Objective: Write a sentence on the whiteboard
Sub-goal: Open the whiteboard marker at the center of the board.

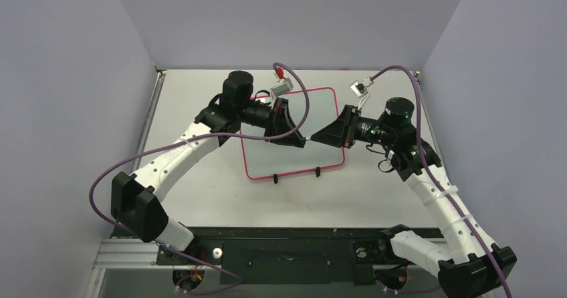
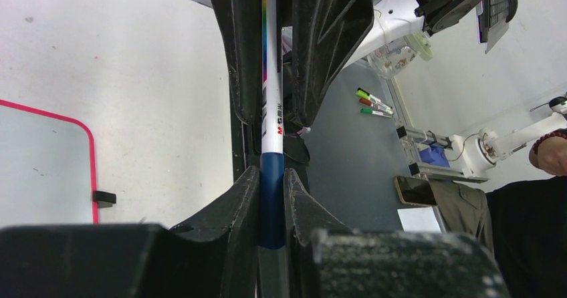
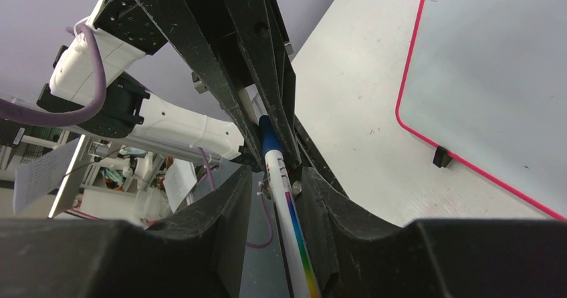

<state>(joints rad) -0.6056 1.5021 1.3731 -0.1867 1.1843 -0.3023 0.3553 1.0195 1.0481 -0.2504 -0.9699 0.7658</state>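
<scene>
**Both grippers meeting on one marker above the whiteboard**

The flat glossy white whiteboard with a thin red-pink frame [image 1: 294, 159] is lying on the pale grey table top [image 1: 381, 191]. It is sitting mid-table, ahead of both arms and a bit skewed. Its two small black feet [image 1: 275, 179] are sitting on the long edge facing the arm bases.

The left gripper [image 1: 300, 139] and the right gripper [image 1: 315, 139] are pointing at each other tip to tip over the board's right half. A white-barrelled marker with a rainbow stripe and a dark blue end [image 2: 272, 117] is running straight between them, roughly level and held up off the board surface.

The left gripper is pinching the dark blue end, with both fingers pressing against it in the left wrist view. The right gripper's fingers are straddling the white barrel. A thin gap is showing beside the barrel in the right wrist view, so I cannot tell whether they are clamping it or only sitting around it.

Purple cables [image 1: 294, 84] are looping off both wrists above the board.
</scene>
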